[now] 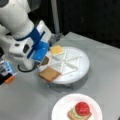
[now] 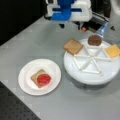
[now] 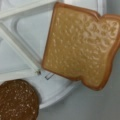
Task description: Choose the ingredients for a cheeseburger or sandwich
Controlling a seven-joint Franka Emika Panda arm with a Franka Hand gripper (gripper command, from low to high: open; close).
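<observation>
Plate (image 1: 60, 110): stack (image 1: 79, 112) of toast, lettuce, tomato. Tray (image 2: 100, 75): toast (image 2: 73, 46), patty (image 2: 94, 40), cheese (image 2: 113, 50) remain. End effector (image 1: 41, 51) above toast; fingers open.

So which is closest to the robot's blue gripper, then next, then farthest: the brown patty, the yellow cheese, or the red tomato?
From the gripper in a front view:
1. Patty, just beneath it on the divided tray.
2. Cheese, beside it toward the view's right.
3. Tomato, far away atop the sandwich on the paper plate.
</observation>
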